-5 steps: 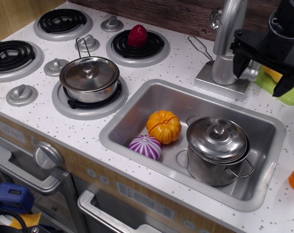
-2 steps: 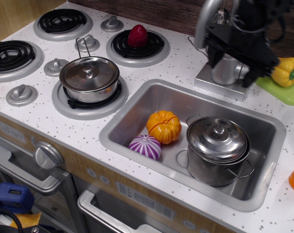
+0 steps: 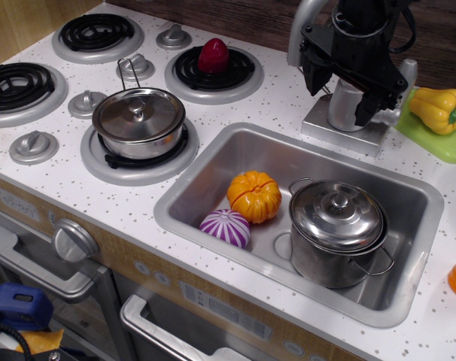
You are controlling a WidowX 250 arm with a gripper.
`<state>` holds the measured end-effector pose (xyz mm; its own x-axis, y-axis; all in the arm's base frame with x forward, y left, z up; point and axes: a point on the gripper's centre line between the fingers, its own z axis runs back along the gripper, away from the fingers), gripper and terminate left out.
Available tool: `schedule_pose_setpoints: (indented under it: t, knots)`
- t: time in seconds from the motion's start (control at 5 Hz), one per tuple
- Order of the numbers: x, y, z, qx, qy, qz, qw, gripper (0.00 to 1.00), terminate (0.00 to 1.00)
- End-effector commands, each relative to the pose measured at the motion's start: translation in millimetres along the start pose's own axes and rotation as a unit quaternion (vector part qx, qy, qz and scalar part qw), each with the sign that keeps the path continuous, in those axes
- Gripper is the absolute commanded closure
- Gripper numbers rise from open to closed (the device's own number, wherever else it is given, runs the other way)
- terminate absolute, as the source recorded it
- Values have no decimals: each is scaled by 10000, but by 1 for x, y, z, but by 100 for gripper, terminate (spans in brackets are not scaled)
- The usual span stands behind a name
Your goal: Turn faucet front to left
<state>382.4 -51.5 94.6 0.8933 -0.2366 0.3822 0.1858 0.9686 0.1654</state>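
While you read this, treat every line as the current frame only.
Faucet: tall silver-grey toy faucet (image 3: 347,105) stands on its square base plate at the back rim of the sink, right of centre; its curved spout (image 3: 301,30) arcs up and to the left, and the upper part runs out of frame.
Gripper: your black gripper (image 3: 342,94) sits over the faucet body, one finger (image 3: 315,77) on its left and one on its right, spread around the cylinder; you cannot tell if they touch it.
Sink: stainless steel sink basin (image 3: 213,169) fills the front right and holds three things.
Pots: two steel lidded pots, one (image 3: 138,120) on the front burner left of the sink, one (image 3: 336,229) inside the sink at right.
Toy food in sink: orange pumpkin (image 3: 254,195) touching a purple-and-white striped onion (image 3: 226,227), both left of the sink pot.
Burners: four black coil burners, with a red toy vegetable (image 3: 214,55) sitting on the back one nearest the faucet.
Knobs: four grey knobs between the burners.
Edges: yellow bell pepper (image 3: 439,108) on a green board (image 3: 431,139) just right of the faucet base; wooden wall close behind.
Open room: bare speckled white counter (image 3: 288,98) lies left of the base, between it and the red-topped burner.
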Motion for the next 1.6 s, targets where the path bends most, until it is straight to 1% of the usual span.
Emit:
schedule_pose_setpoints:
  t: [0.0, 0.6, 1.2, 1.4]
  knots:
    - [19, 30, 31, -4, -462, -114, 9989, 0, 0]
    - [31, 54, 27, -49, -559, -437, 9975, 0, 0]
    - [40, 72, 13, -136, -729, -726, 9946, 0, 0]
    - [40, 76, 12, -103, -774, -796, 9938, 0, 0]
